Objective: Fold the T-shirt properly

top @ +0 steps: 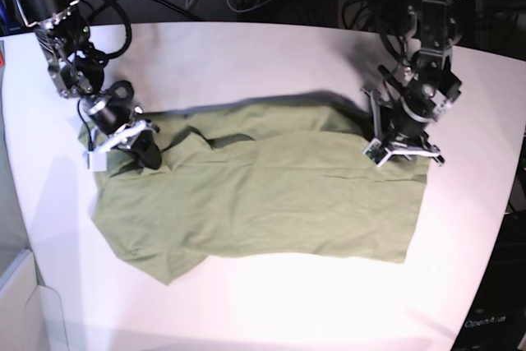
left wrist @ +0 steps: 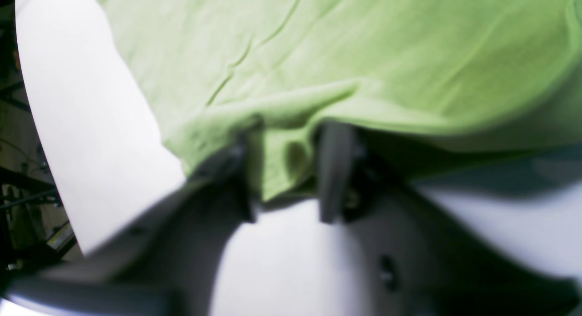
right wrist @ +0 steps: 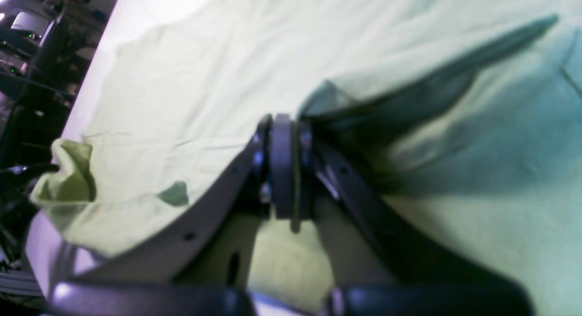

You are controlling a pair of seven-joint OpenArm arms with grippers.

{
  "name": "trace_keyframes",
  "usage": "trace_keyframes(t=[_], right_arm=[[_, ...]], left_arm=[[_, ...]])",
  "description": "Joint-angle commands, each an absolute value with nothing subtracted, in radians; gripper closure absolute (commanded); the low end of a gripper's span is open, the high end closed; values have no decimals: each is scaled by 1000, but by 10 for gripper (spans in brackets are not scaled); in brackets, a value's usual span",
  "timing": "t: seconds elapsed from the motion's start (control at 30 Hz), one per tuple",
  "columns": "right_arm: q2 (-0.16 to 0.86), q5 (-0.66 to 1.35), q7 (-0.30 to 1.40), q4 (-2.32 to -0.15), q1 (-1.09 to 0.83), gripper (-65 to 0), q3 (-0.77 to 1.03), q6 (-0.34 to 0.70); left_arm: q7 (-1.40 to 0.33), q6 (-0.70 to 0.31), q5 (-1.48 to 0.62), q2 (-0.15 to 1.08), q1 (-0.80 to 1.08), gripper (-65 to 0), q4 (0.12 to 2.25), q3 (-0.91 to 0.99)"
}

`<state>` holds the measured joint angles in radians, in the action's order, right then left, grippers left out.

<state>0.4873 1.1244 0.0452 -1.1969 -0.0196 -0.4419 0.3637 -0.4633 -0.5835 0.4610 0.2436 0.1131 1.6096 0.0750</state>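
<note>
T-shirt (top: pixel 271 195) flat on table (top: pixel 246 55)

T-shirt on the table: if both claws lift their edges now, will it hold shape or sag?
Likely sag: the T-shirt lies limp and creased on the table. Fabric bunches between the left claw pads, so it probably drapes. Thin cloth at the right claw may slip.

T-shirt (top: pixel 271 195) lies spread on the table (top: pixel 246 55).
</note>
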Motion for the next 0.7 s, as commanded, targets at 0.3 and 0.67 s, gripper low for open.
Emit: trace_keyframes(t=[0.3, 0.67], right_arm=[[503, 1132, 22, -1213, -5, -13, -432, 380], [503, 1132, 22, -1211, 25, -12, -438, 380]], left_arm=[[-443, -572, 455, 245, 79, -28, 1609, 99], [-446, -575, 458, 249, 79, -28, 1692, 142]])
